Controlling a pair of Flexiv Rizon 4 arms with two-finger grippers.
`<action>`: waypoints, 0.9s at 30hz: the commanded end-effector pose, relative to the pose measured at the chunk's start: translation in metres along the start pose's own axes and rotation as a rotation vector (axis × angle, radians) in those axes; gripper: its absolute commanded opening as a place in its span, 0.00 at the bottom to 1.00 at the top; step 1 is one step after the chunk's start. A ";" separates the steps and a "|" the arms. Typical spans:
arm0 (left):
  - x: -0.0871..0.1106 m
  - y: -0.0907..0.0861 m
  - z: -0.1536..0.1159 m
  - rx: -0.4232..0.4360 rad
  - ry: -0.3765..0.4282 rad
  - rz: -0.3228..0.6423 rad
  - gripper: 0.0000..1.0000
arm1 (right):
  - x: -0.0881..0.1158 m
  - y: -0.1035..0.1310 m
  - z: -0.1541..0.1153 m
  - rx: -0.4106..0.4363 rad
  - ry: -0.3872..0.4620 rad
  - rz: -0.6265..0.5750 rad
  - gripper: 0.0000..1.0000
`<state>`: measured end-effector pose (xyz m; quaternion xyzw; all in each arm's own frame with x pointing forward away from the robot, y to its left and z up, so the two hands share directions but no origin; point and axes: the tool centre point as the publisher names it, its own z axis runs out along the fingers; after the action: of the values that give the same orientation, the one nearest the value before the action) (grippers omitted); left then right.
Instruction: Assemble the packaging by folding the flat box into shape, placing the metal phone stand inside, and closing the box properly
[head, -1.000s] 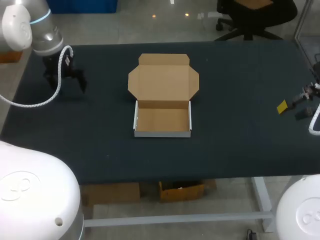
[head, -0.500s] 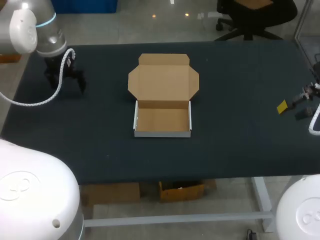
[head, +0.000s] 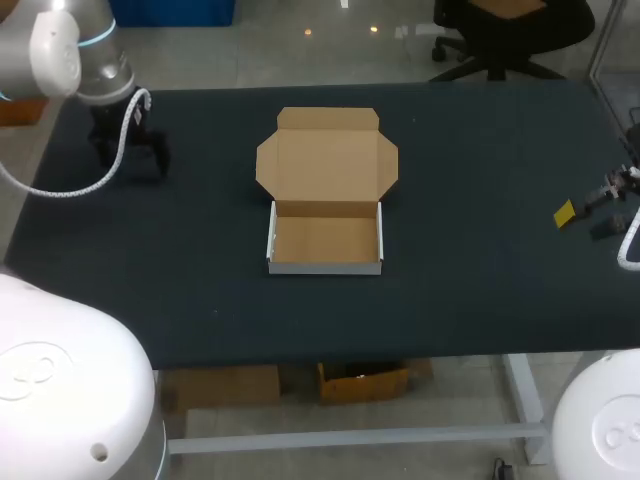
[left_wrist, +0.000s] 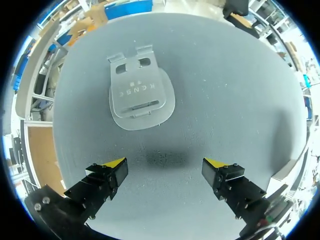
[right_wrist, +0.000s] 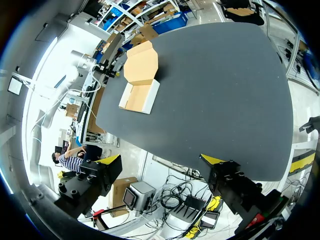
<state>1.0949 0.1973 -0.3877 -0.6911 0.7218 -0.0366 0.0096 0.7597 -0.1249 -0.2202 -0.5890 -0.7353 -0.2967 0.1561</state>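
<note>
Left arm has drawn slightly toward the far-left corner of the table since the earlier frame; nothing else has shifted.

Brown cardboard box with white outer walls sits folded at the middle of the dark, cloth-covered table, the tray's brown floor in full view and its lid lying open and flat on the far side. Silver-grey, flat metal phone stand lies on the cloth well left of the box, just ahead of the left gripper, whose fingers are spread apart above the surface; the stand carries embossed lettering. Right gripper hangs at the table's right edge, fingers likewise spread, holding nothing.
</note>
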 end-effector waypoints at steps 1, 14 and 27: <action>-0.002 -0.011 0.004 -0.023 -0.001 -0.003 1.00 | 0.000 0.000 -0.002 0.003 0.003 0.000 1.00; -0.007 -0.025 0.008 -0.019 -0.005 -0.007 1.00 | 0.000 0.000 -0.002 0.003 0.003 0.000 1.00; -0.012 -0.042 0.010 -0.020 -0.024 -0.012 1.00 | 0.000 0.000 -0.002 0.003 0.003 0.000 1.00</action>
<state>1.1297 0.2071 -0.3942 -0.6955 0.7177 -0.0297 0.0172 0.7597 -0.1249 -0.2201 -0.5890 -0.7353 -0.2967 0.1561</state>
